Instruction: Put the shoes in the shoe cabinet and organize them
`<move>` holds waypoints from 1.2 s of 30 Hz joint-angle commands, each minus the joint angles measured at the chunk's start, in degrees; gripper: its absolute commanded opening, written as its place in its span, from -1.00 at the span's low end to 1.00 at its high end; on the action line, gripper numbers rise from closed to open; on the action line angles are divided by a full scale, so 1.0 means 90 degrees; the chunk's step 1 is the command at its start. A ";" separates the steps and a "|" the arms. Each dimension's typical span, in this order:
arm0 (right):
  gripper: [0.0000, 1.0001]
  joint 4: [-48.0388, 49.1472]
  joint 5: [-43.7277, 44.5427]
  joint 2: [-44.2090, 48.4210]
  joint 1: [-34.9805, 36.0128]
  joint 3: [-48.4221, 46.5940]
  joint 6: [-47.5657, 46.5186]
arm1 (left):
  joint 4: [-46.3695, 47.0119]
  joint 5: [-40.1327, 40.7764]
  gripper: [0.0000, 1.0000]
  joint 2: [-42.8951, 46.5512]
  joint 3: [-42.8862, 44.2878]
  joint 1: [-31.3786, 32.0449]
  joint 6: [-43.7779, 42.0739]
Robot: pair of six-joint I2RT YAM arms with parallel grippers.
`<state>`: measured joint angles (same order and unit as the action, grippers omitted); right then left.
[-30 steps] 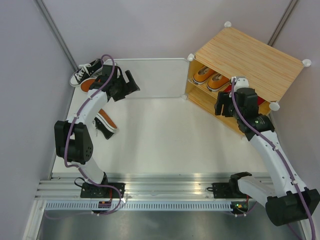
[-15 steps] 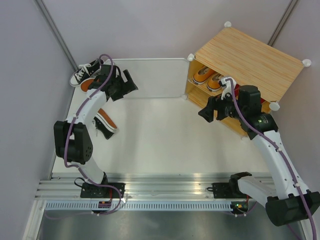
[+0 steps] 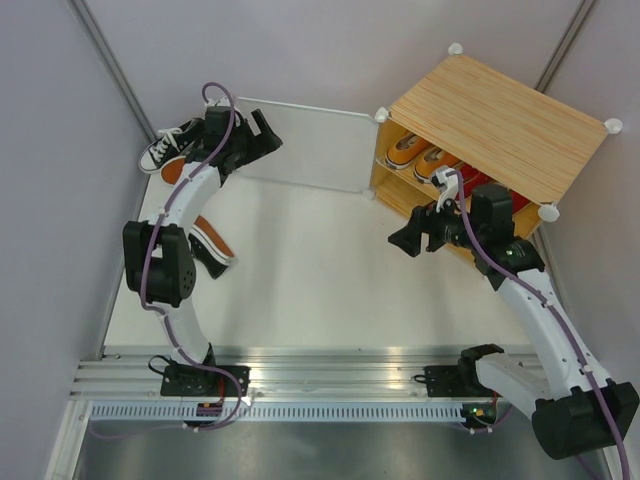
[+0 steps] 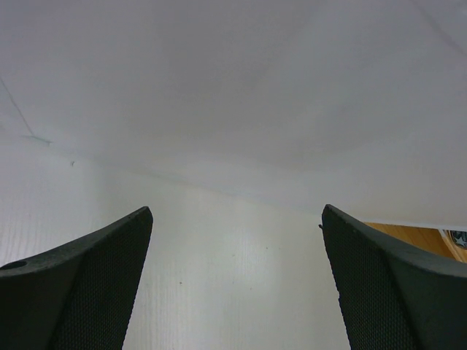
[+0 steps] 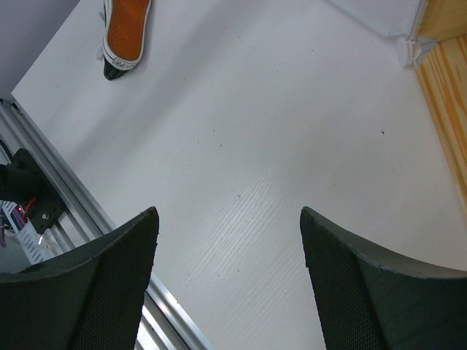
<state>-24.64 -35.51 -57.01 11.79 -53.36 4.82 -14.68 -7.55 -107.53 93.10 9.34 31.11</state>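
White bench [image 3: 300,270]. A box-shaped shoe cabinet with light wood-grain top [image 3: 500,115] stands at the far right. Its frosted white door panel [image 3: 310,150] is open, reaching leftward.

Left gripper [image 3: 260,138] is at the panel's free edge, fingers spread wide with nothing between them; contact unclear. Right gripper [image 3: 403,240] is over the bench in front of the cabinet, released and empty.

Two orange canvas sneakers [image 3: 405,148] sit side by side on the upper shelf. A red sneaker [image 3: 478,186] beside them is partly hidden by the arm.

Outside, far left: a black low-top sneaker with white laces [image 3: 170,143], an orange-soled shoe [image 3: 178,168] just beside it, and nearer, a black shoe lying on its side [image 3: 212,245].
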 commanded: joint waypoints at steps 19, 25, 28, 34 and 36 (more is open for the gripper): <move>0.65 0.0248 0.0332 0.0261 0.1267 0.0304 -0.0487 | -0.1083 0.3241 0.99 0.3959 -0.3654 -0.0413 0.0896; 0.65 0.0170 0.0556 0.0173 0.1726 0.0285 -0.0692 | -0.1367 0.3125 0.99 0.3725 -0.4396 -0.0715 0.1669; 0.65 0.0160 0.0634 0.0144 0.1863 0.0275 -0.0711 | -0.1309 0.3017 0.98 0.3481 -0.4651 -0.0940 0.1914; 0.65 0.0131 0.0732 0.0026 0.1981 0.0216 -0.0731 | -0.1055 0.2862 0.90 0.2369 -0.4272 -0.0980 0.1641; 0.65 0.0072 0.0820 0.0016 0.1981 0.0197 -0.0770 | -0.1094 0.2734 0.80 0.1746 -0.3863 -0.0980 0.1349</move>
<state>-24.25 -29.43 -56.73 29.41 -50.37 -0.43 -26.15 18.85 -85.97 52.62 0.56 44.66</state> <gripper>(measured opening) 0.826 0.921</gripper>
